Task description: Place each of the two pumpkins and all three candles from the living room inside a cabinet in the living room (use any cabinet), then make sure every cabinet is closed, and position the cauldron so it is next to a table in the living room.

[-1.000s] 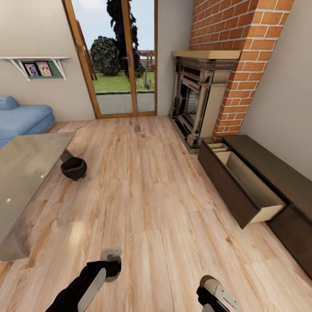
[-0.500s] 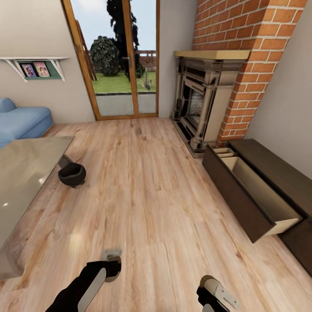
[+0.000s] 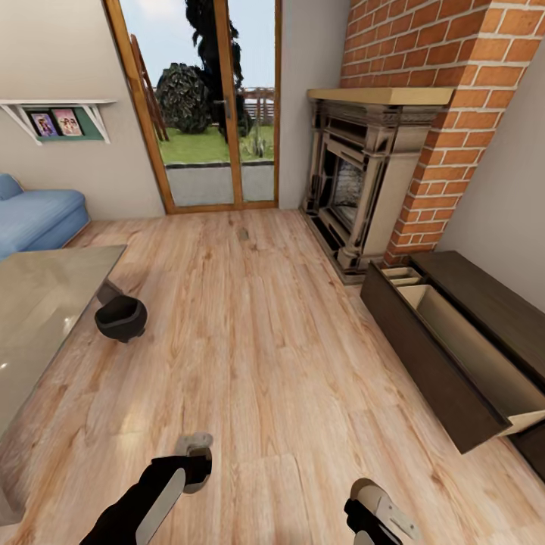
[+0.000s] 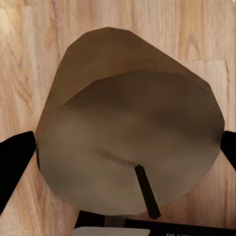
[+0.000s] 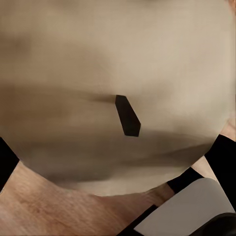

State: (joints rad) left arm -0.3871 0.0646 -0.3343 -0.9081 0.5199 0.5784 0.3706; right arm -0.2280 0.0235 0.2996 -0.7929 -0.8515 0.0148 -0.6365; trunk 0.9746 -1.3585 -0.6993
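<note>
A beige candle with a dark wick sits between my left gripper's black fingers, which are shut on it; in the head view that candle shows low over the floor at the tip of the left gripper. My right gripper is shut on a second candle, and it shows at the head view's lower edge. The black cauldron stands on the floor against the glass table's corner. The dark-brown cabinet along the right wall has a drawer pulled out. The pumpkins are out of view.
A small grey object lies on the floor near the glass door, too small to identify. A brick fireplace stands beyond the cabinet. A blue sofa is at the far left. Wide wooden floor lies between table and cabinet.
The whole view has shifted: the camera has moved forward, so the table, cauldron and cabinet sit lower and further out. Both arms keep their pose and their candles.
</note>
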